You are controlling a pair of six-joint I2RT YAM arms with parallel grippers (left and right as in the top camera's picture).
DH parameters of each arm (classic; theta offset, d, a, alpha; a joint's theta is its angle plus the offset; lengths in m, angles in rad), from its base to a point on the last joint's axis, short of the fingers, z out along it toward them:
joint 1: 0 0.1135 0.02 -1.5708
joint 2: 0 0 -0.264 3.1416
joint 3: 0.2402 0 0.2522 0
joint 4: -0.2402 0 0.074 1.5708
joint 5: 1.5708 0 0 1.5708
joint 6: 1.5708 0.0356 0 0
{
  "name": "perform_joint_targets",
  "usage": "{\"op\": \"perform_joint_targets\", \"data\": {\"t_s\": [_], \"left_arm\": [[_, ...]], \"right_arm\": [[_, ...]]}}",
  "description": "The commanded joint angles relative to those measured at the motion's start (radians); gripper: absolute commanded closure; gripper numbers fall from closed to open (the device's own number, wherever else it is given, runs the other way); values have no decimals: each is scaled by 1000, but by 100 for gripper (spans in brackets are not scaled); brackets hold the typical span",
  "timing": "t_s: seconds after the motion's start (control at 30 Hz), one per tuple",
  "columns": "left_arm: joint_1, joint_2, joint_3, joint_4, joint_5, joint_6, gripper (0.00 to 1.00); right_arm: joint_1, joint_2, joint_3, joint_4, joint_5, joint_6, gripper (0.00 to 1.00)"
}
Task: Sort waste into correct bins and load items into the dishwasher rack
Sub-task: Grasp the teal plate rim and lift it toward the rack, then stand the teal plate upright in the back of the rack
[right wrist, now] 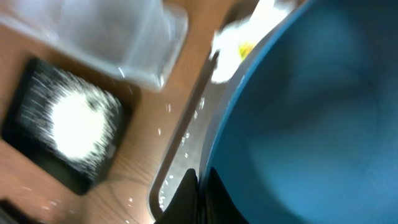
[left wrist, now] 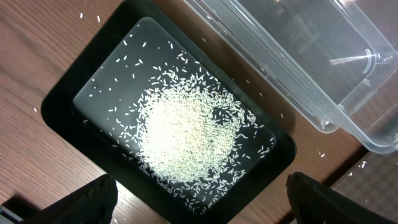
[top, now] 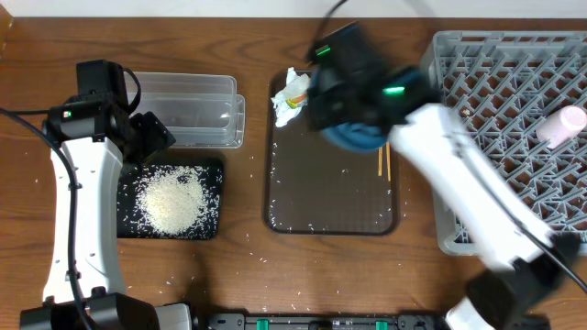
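With jaws wide, the left gripper [left wrist: 200, 186] hangs over the black tray [left wrist: 59, 106] and its heap of rice [left wrist: 186, 134], beside the clear tub [left wrist: 298, 56]. At the brown tray [top: 330, 206] the right gripper [right wrist: 200, 186] pinches the dark-blue bowl [right wrist: 311, 112] by its rim, near the tissue [top: 292, 96] and chopsticks [top: 384, 158]. A pink cup [top: 561, 126] lies in the grey rack [top: 495, 64].

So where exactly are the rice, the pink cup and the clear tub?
rice [left wrist: 186, 134]: left wrist view, middle of the white heap.
pink cup [top: 561, 127]: overhead view, middle of its side.
clear tub [top: 188, 115]: overhead view, its bare floor.
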Motion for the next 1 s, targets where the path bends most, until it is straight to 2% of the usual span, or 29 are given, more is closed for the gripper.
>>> {"op": "perform_joint_targets", "data": {"t_s": [0.0, 0.17, 0.43, 0.6, 0.8, 0.97], "left_arm": [[2, -15, -4, 0, -1, -5, 10], [2, -15, -4, 0, -1, -5, 10], [2, -15, -4, 0, -1, -5, 10], [2, -15, -4, 0, -1, -5, 10], [2, -15, -4, 0, -1, -5, 10], [2, -15, -4, 0, -1, -5, 10]], "right_arm": [[-117, -95, 18, -19, -178, -106, 99], [-337, -161, 18, -55, -348, -159, 99], [-685, -164, 12, -237, -565, -254, 99], [-880, -164, 12, -343, -710, -387, 99], [-1033, -164, -5, -435, -781, -518, 99], [-1081, -161, -31, -424, -854, -578, 99]]}}
